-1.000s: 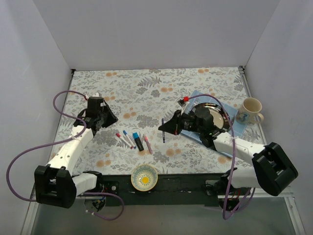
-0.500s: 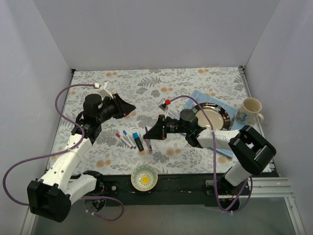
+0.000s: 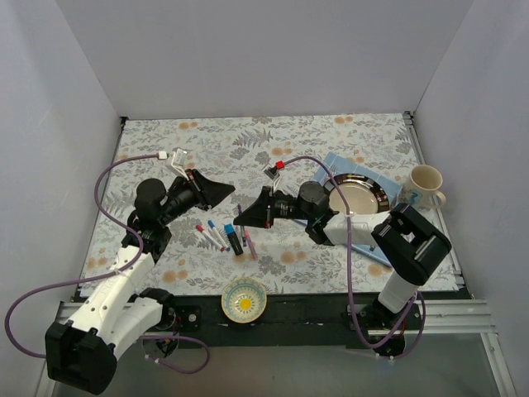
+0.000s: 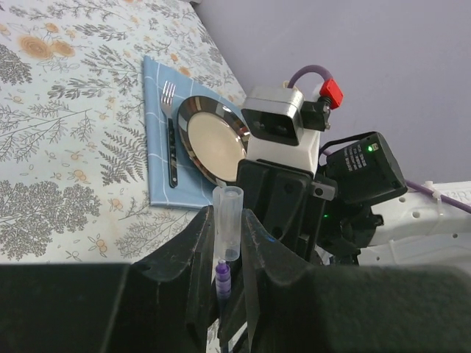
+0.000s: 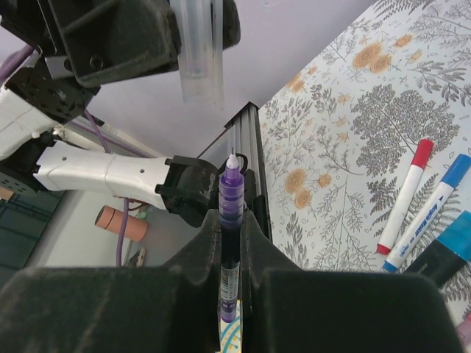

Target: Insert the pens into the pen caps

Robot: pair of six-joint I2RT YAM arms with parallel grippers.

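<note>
My left gripper is shut on a clear pen cap, which stands between its fingers. My right gripper is shut on a dark purple pen, white tip out. The two grippers face each other in the air above the table. In the left wrist view the pen tip sits just short of the cap's open end, not inside it. In the right wrist view the cap hangs above and left of the tip. Other pens lie on the table: red-capped, blue-capped, a black marker, and a pink one.
A steel plate and a fork lie on a blue napkin at the right. A mug stands beyond it. A small bowl sits at the near edge. White walls surround the table.
Both arms have swung towards the middle. The right gripper has carried the pen left, and the left gripper has carried the cap right and up, until they nearly meet.
</note>
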